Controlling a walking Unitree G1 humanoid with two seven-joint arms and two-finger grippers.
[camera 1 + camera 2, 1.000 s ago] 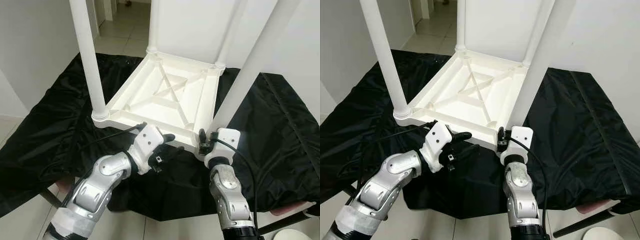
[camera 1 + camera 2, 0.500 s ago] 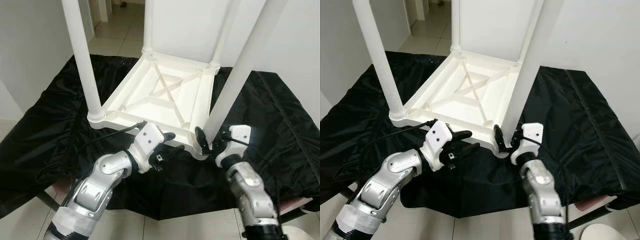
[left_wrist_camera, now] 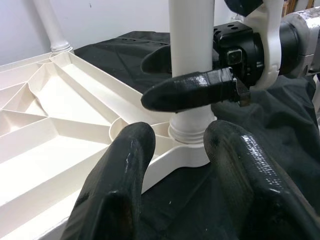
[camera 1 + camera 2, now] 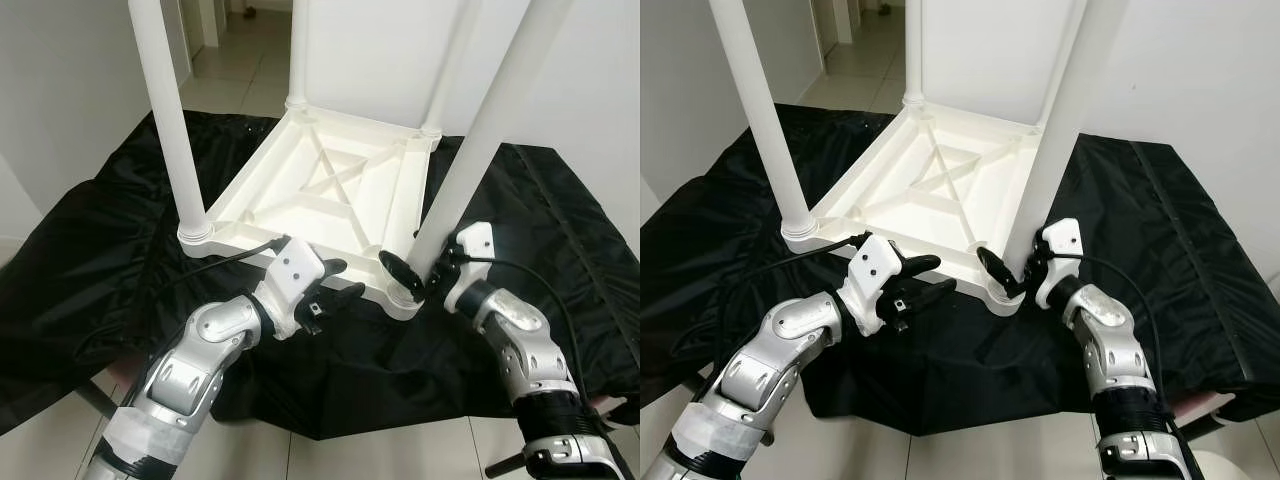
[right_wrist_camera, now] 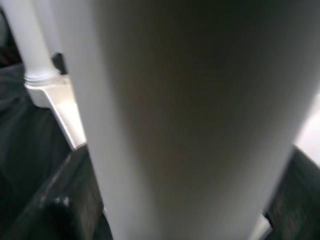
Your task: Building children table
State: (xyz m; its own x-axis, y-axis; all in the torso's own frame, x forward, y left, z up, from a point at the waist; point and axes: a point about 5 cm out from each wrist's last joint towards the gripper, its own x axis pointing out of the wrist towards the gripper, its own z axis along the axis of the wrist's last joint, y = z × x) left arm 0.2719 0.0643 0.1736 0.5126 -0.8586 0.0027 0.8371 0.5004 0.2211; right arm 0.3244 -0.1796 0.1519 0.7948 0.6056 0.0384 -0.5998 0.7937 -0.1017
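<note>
White plastic makes up the upturned children's table (image 4: 330,195), which lies top-down on a black cloth (image 4: 90,260) with all four legs standing up from its corners. The right gripper (image 4: 1012,268) is at the near right leg (image 4: 470,150), low down by its socket, with one black finger in front of the post and the other behind; it seems to clasp the leg, though in the right wrist view the post is too close and blurred to confirm firm contact. The left gripper (image 4: 335,283) hovers just beside the table's near rim, its fingers (image 3: 117,175) spread and holding nothing, pointed toward that same corner.

The step in hand looks like seating or tightening this last leg. Next, the right gripper would need to twist or press the leg home while the left one steadies the frame against turning.
</note>
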